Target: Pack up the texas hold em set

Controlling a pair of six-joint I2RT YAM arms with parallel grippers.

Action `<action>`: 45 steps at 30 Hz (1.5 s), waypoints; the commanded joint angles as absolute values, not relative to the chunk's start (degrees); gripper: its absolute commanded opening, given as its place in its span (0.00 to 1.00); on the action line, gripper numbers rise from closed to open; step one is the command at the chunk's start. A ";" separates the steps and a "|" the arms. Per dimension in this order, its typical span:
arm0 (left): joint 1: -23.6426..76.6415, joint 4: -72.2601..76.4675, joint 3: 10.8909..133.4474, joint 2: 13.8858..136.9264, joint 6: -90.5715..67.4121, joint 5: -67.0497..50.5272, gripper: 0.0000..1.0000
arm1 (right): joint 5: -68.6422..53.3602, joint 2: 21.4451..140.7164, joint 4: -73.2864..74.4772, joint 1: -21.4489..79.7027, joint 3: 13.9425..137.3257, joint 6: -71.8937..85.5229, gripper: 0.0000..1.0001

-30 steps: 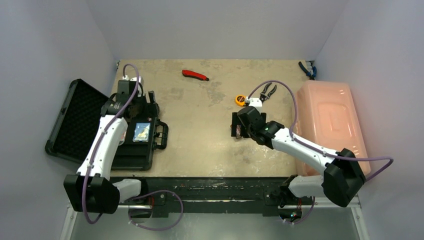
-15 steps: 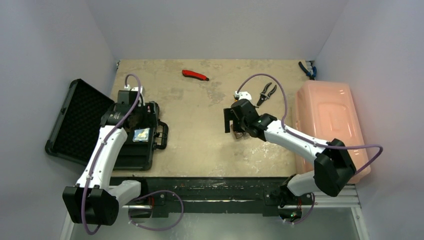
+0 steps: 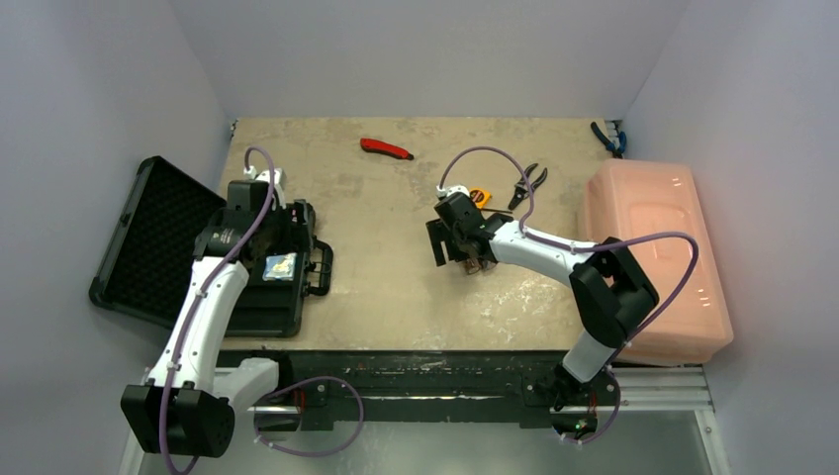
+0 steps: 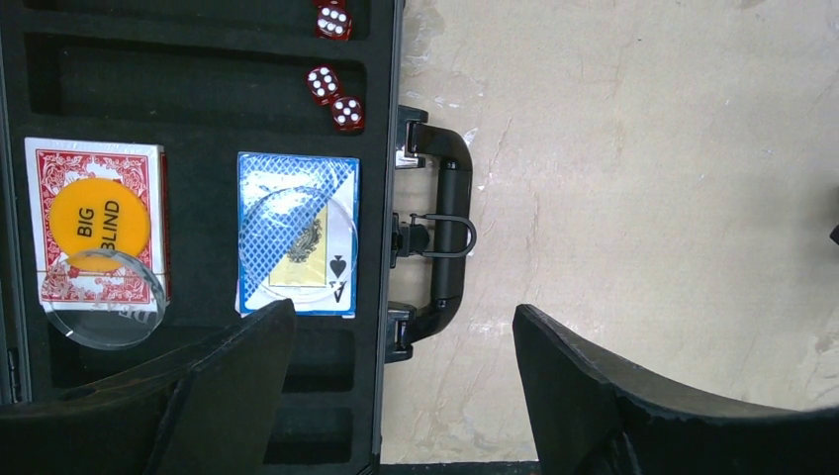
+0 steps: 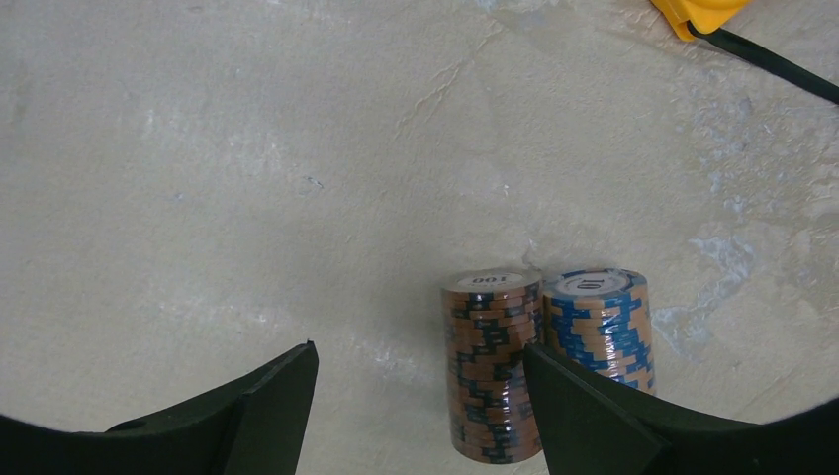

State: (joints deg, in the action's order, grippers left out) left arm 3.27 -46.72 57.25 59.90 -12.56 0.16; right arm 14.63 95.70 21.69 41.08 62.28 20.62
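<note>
My right gripper [image 5: 418, 351] is spread wide: brown chip roll [image 5: 492, 368] lies on its side just inside my right finger, blue chip roll [image 5: 598, 327] on its side against it, beyond that fingertip. My left gripper [image 4: 403, 312] is spread too.

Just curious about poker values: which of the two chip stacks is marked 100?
The orange-brown stack, lying left of the blue stack marked 10 in the right wrist view.

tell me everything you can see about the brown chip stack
The brown chip stack is a sideways roll of orange-brown chips with dark edge stripes, glossy as if wrapped, its end marked 100. It lies on the table, touching the blue chip stack, just inside one finger of the open right gripper.
</note>
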 commanded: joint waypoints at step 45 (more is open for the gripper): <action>2.89 -43.81 57.66 60.22 -11.33 -5.75 0.79 | 18.94 95.27 20.44 39.97 57.54 19.98 0.11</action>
